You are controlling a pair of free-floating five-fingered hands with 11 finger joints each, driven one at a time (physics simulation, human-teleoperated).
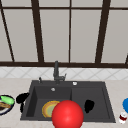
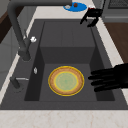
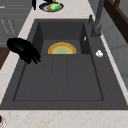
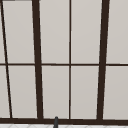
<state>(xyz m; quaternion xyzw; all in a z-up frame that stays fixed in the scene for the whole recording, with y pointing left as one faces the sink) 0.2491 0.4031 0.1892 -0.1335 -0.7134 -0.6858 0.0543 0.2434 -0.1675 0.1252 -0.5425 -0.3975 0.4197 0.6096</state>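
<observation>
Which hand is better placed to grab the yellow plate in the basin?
Probably left. The left hand hangs open at the basin's front edge, straight fingers pointing at the yellow plate. The right hand is over the drainboard, one section farther away.

A window [image 4: 70,62] with dark brown bars is spanning pale panes, while the dark tip of the faucet [image 4: 56,122] is poking up at the bottom edge.
</observation>
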